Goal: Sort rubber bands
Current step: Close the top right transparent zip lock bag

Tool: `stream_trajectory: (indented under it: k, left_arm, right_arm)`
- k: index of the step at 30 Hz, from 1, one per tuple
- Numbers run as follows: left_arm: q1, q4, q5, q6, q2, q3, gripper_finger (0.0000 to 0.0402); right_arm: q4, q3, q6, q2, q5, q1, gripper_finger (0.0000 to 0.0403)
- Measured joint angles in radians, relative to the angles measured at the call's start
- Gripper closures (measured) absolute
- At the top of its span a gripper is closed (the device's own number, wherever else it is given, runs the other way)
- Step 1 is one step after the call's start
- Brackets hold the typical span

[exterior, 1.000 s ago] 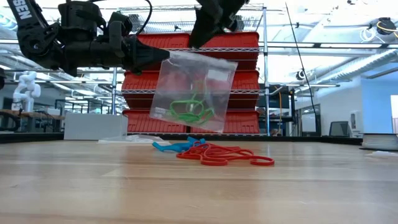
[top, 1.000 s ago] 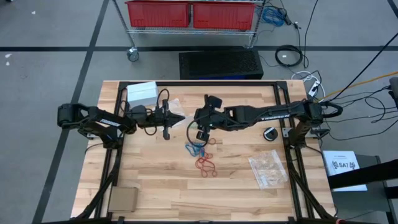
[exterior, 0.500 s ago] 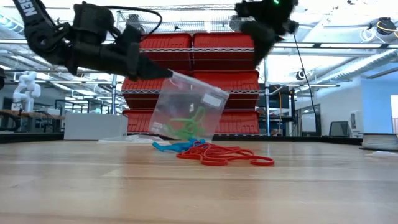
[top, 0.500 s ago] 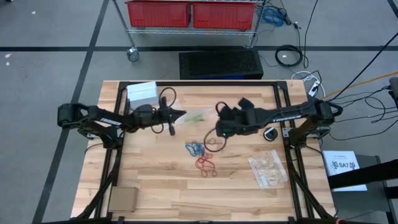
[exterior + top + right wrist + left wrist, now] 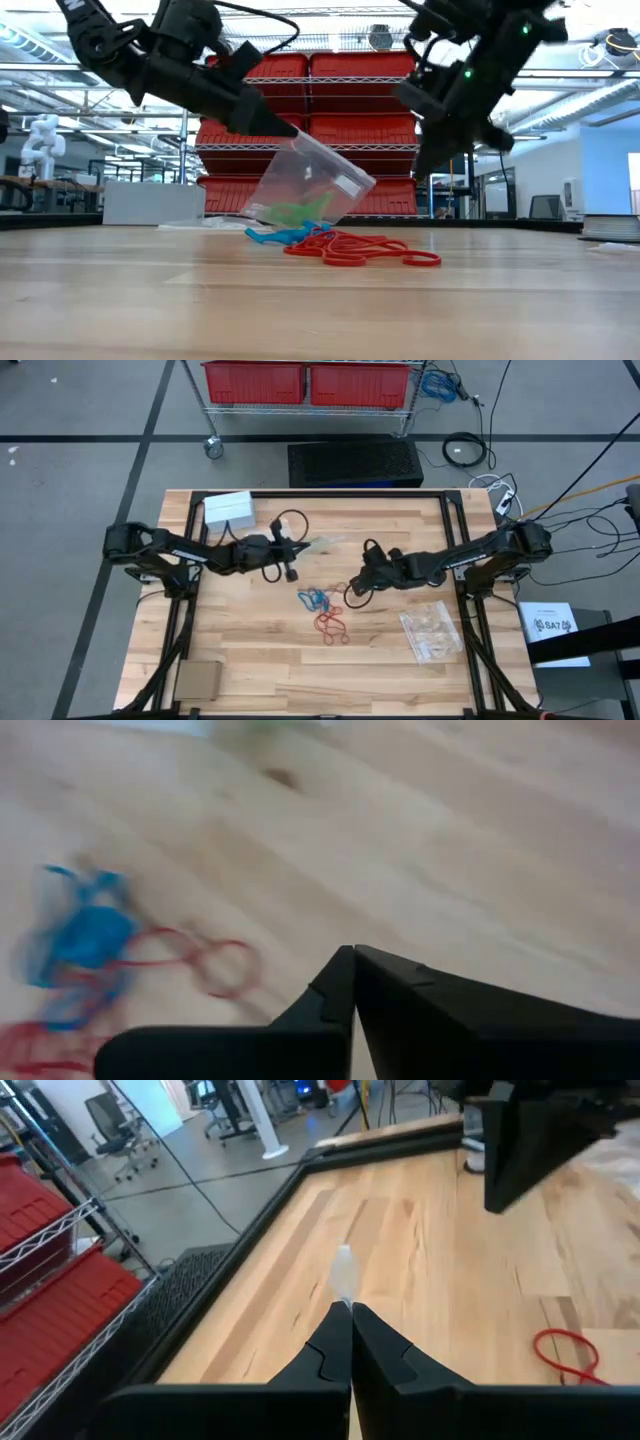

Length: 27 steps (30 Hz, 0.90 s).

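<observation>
Pale wooden planks of the table [image 5: 250, 650] fill the high view, framed by black rails. From above, my left gripper [image 5: 297, 546] is clamped on the corner of a clear plastic bag [image 5: 318, 544] holding green rubber bands [image 5: 314, 547]. My right gripper [image 5: 352, 587] is closed on nothing, just beside the loose pile: blue rubber bands [image 5: 313, 600] touching red rubber bands [image 5: 332, 626] on the boards. A second clear plastic bag [image 5: 431, 632] lies well apart, on the right side.

At table height, the gripped bag [image 5: 305, 185] hangs tilted, its lower edge reaching the wood, the green loops [image 5: 300, 211] gathered low inside. Blue [image 5: 278, 236] and red [image 5: 360, 250] bands lie just in front of it.

Past my left wrist, my fingers [image 5: 330, 1355] pinch a thin sliver of plastic [image 5: 344, 1276].

Past my right wrist, my fingers [image 5: 345, 990] meet empty above the blue [image 5: 85, 940] and red [image 5: 215, 965] loops.
</observation>
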Motion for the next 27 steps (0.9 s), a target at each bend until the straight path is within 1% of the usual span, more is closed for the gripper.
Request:
stream_trajectory:
  k: [5, 7, 10, 13, 16, 19, 24, 27]
  left_arm:
    - [-0.034, 0.000, -0.022, 0.000, 0.075, 0.036, 0.0401]
    - [-0.049, 0.000, -0.028, -0.001, 0.102, 0.050, 0.0401]
    - [-0.075, 0.000, -0.058, -0.001, 0.132, 0.071, 0.0401]
    - [-0.099, 0.001, -0.083, -0.001, 0.151, 0.089, 0.0401]
    - [-0.122, 0.003, -0.087, -0.001, 0.162, 0.103, 0.0401]
    - [-0.150, 0.007, -0.105, -0.002, 0.170, 0.109, 0.0401]
    - [-0.192, 0.006, -0.150, -0.002, 0.178, 0.116, 0.0401]
    - [-0.211, 0.009, -0.177, -0.001, 0.178, 0.116, 0.0401]
  right_arm:
    - [0.370, -0.123, 0.045, 0.000, -0.076, -0.028, 0.0402]
    - [0.477, -0.159, 0.090, 0.000, -0.088, -0.045, 0.0403]
    - [0.607, -0.199, 0.185, 0.003, -0.133, -0.064, 0.0403]
    - [0.648, -0.222, 0.308, 0.003, -0.175, -0.075, 0.0399]
    - [0.653, -0.226, 0.391, 0.004, -0.209, -0.084, 0.0384]
    - [0.686, -0.227, 0.444, 0.004, -0.234, -0.095, 0.0363]
    - [0.789, -0.227, 0.523, 0.004, -0.239, -0.102, 0.0317]
    - [0.813, -0.227, 0.583, 0.004, -0.236, -0.102, 0.0290]
